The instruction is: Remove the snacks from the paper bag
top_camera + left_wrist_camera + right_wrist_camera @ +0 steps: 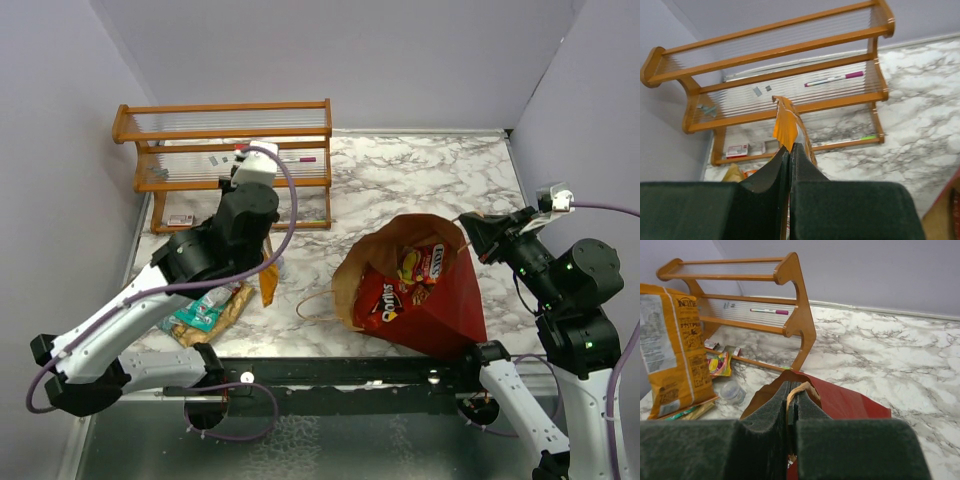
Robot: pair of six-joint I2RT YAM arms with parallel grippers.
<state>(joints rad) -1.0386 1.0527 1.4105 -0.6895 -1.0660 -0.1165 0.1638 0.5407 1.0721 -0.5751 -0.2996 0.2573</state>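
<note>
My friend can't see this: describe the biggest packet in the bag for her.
Find the dark red paper bag on the marble table, right of centre. At its open mouth lies a red Doritos packet; its neighbour is a red and yellow packet with a white logo.

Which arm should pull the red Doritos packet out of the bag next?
Left, once the left gripper releases the orange packet. The right gripper is shut on a handle of the paper bag, and the mouth faces the left arm's side.
</note>
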